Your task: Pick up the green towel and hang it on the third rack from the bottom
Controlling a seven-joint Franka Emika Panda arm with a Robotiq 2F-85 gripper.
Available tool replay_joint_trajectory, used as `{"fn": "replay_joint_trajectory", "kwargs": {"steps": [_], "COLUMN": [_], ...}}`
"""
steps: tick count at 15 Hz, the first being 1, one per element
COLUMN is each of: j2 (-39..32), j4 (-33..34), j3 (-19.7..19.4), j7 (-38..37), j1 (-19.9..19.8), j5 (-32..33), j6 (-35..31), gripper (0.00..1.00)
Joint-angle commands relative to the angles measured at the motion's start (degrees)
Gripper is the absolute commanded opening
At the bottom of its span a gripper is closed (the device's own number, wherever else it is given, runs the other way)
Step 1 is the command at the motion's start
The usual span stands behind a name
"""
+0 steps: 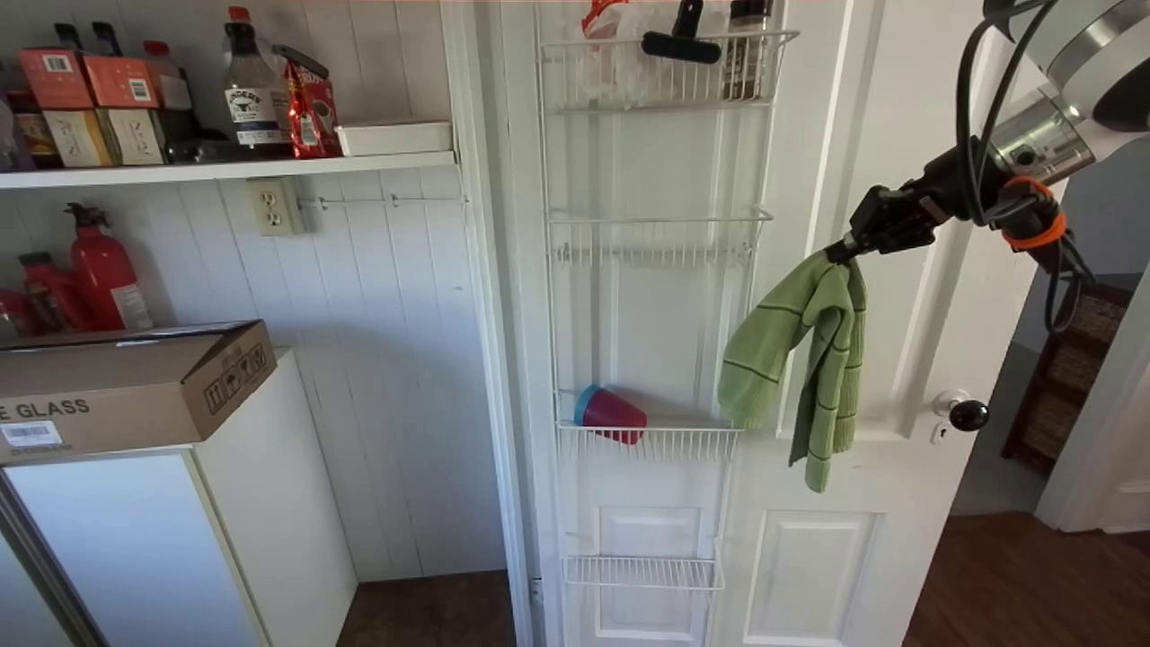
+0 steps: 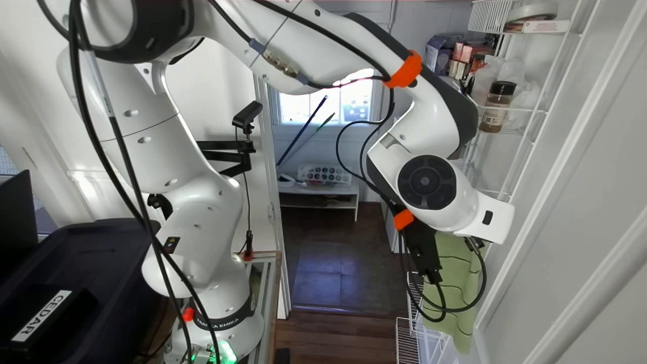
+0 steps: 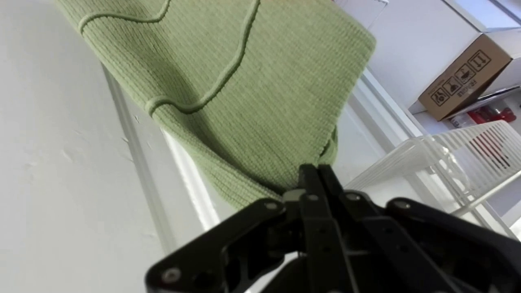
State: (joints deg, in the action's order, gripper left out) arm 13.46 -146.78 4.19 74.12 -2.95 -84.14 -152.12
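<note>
The green towel (image 1: 764,350) hangs folded from my gripper (image 1: 842,252), with two lobes drooping in front of the white door. It also shows in the wrist view (image 3: 260,81) and partly behind the arm in an exterior view (image 2: 457,258). My gripper (image 3: 318,169) is shut on the towel, pinching it at the fingertips. The third rack from the bottom (image 1: 660,247) is a white wire basket on the door, with nothing seen in it. The gripper is to its right, at about its height in that view. A wire basket (image 3: 472,162) shows right of the fingers in the wrist view.
The rack below holds tilted cups (image 1: 611,413). The top basket (image 1: 656,81) holds a bag, a jar and a black-handled tool. The bottom rack (image 1: 643,571) is low on the door. A door knob (image 1: 968,415) sticks out right of the towel. A cardboard box (image 1: 99,391) stands left.
</note>
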Motion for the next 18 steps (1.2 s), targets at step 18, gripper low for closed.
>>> {"fn": "replay_joint_trajectory", "kwargs": {"steps": [18], "j2": [17.7], "j4": [3.0], "j3": [-4.5], "j7": [6.2], "j1": [2.6], "j5": [8.2], "j6": [12.2], "gripper": [0.01]}}
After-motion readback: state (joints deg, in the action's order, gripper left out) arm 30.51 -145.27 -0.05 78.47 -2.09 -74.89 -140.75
